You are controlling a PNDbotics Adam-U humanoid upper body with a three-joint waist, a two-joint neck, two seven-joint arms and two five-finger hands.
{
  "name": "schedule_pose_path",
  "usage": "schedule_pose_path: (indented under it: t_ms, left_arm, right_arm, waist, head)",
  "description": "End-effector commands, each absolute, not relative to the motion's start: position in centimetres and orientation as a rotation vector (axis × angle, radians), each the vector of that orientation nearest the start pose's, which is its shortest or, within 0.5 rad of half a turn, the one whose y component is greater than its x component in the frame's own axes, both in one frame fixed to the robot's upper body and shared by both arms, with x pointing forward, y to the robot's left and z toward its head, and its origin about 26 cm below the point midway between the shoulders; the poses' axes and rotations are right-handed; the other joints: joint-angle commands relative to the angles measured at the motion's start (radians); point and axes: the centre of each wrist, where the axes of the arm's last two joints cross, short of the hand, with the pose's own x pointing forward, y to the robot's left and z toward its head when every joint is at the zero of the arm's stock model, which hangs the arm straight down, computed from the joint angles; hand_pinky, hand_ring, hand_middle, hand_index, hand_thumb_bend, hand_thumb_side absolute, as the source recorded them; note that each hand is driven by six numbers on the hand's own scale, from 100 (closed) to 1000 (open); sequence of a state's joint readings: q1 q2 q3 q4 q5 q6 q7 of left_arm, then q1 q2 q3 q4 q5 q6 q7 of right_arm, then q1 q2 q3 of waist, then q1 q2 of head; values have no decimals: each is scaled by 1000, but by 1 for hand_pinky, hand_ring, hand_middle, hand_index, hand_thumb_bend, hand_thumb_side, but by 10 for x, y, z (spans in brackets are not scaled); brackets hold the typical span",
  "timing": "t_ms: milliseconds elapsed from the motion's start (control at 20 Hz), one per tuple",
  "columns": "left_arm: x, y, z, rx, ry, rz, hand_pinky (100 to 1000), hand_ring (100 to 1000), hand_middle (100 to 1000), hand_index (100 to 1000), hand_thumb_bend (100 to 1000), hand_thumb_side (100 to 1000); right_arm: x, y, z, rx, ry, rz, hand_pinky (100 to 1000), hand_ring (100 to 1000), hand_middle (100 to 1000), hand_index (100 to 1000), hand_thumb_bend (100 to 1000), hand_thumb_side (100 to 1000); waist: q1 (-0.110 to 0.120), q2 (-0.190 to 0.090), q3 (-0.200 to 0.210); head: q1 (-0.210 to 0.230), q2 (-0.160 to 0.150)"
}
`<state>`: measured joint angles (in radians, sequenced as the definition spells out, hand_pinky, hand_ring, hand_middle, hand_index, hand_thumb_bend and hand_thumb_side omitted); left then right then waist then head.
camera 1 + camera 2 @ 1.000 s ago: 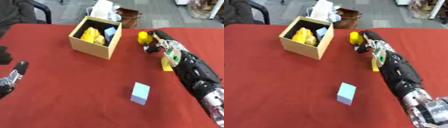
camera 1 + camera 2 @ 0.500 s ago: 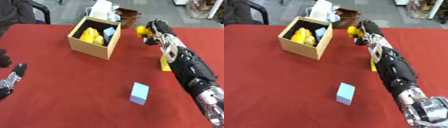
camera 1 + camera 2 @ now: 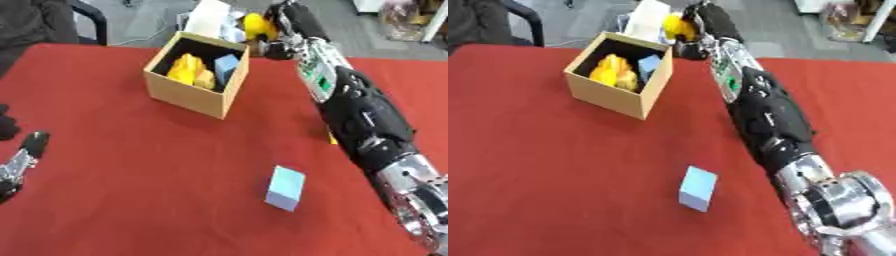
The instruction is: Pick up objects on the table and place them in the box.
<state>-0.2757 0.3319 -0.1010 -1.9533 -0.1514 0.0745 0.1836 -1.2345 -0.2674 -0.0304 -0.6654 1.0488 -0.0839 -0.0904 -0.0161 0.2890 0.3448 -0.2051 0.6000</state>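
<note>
A: Quick check, near to far, all relative to the cardboard box (image 3: 194, 79). What is nearest?

B: Nearest to us, well apart from the box toward the near edge, a light blue block (image 3: 285, 188) lies on the red table (image 3: 131, 190). It waits for later. The left hand (image 3: 19, 161) rests idle at the lower left, far from the box, fingers relaxed, holding nothing.

A: And beside the box?

B: To the box's right a yellow bit (image 3: 332, 137) shows under the forearm, mostly hidden; can't say what it is. Inside the box: yellow things and a light blue block, already placed.

A: The step in hand?

B: The right hand (image 3: 697, 27) is at the box's far right corner, just beyond the rim, fingers curled round a yellow object (image 3: 675, 26). It looks rounded, maybe a toy; can't tell more.

A: So how to do it well?

B: My judgement: bring the hand to the left, over the opening, not over the wall. Keep it above the rim so the object doesn't knock the edge. Let go only over the free dark corner, pls, not on top of the pile, else it may roll out.
</note>
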Motion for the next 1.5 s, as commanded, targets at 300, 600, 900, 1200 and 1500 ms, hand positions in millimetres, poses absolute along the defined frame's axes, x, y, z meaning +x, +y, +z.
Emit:
schedule_pose_path:
  t_ms: [300, 600, 900, 1200, 1500]
  left_arm:
    - [303, 236, 183, 347, -2195, -352, 665, 598, 550, 710, 559, 380]
    - [304, 236, 181, 345, -2188, -355, 667, 598, 549, 712, 554, 383]
    - [304, 240, 176, 364, -2168, -350, 668, 598, 548, 712, 550, 386]
    - [302, 252, 165, 424, -2122, -325, 667, 597, 547, 709, 547, 389]
    - [300, 263, 156, 484, -2087, -297, 667, 597, 547, 708, 544, 391]
  right_arm:
    - [518, -183, 248, -1138, -1770, 1110, 711, 693, 651, 813, 100, 222]
    - [517, -180, 252, -1170, -1761, 1116, 753, 768, 829, 912, 162, 603]
    - [513, -179, 270, -1174, -1826, 1168, 757, 765, 813, 914, 126, 498]
    - [500, -188, 298, -1086, -1971, 1336, 760, 763, 810, 917, 100, 389]
    - [480, -214, 307, -884, -2043, 1470, 764, 769, 819, 923, 100, 427]
  waist:
    - [-21, -22, 41]
    - [-21, -19, 32]
    - [-20, -28, -10]
    - [-21, -51, -103]
    - [-23, -67, -193]
  head:
    - [-30, -26]
    - [-27, -24]
    - [-13, -17]
    - [25, 9]
    - [63, 29]
